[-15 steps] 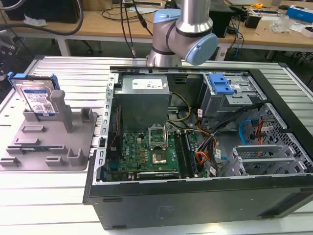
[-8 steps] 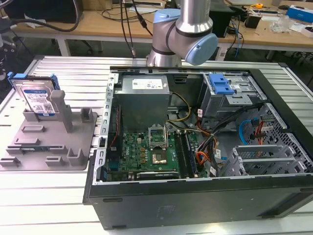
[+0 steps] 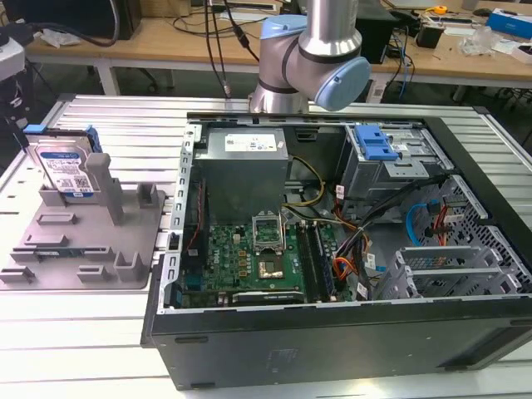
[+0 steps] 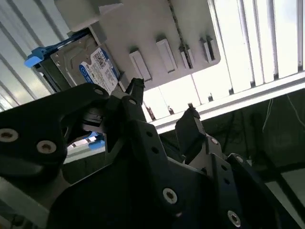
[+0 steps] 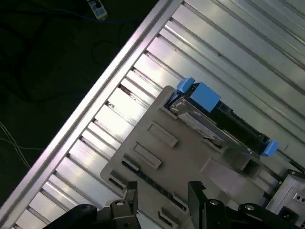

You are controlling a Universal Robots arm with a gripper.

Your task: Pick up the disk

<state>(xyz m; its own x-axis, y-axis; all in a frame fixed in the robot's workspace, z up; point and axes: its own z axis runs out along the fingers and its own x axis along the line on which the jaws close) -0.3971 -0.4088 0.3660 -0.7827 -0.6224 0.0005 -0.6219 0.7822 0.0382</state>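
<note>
Slatted metal surface, grey tray on it. The disk stands upright in the tray, beyond the hand, well apart. Hand open, empty. Approach step, I'd say; grasp needs fingers lined up astride the disk.

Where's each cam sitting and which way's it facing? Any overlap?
Exterior view: off the arm, looking down on the slatted table, open computer case, grey tray and the upright disk; the arm shows at the top.
Second wrist view: on the arm, looking past the open gripper at the disk and tray.
First wrist view: on the arm, looking past the gripper down on tray and disk.
Shared: all three show the disk standing in the tray.
</note>
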